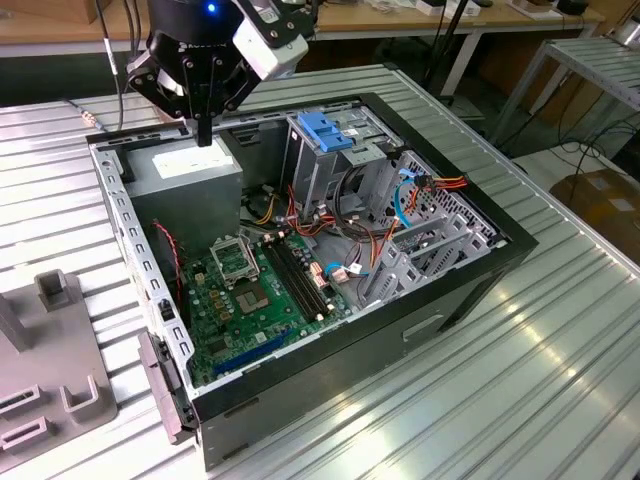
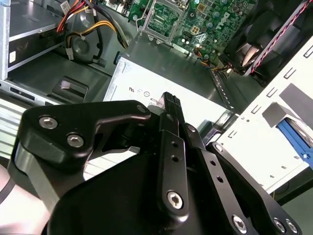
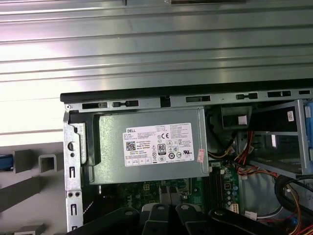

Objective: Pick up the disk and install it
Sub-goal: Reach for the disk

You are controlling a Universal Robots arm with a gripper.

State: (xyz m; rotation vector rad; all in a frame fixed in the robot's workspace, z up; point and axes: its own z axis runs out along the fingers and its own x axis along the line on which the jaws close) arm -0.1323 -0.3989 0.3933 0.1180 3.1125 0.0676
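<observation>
Currently pincer upright (tips down, pressed together) over grey box.

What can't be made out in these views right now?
- Exterior view: grey fixture cut off by the frame edge; its contents unclear.
- First wrist view: blue piece cut off by the edge; unidentifiable.
- Second wrist view: gripper covers part of the power supply.

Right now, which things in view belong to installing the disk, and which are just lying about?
Job in hand:
gripper, fingers shut
open computer case
drive cage with blue handle
grey stand beside the case

Lying about:
power supply under the gripper
motherboard
wires
</observation>
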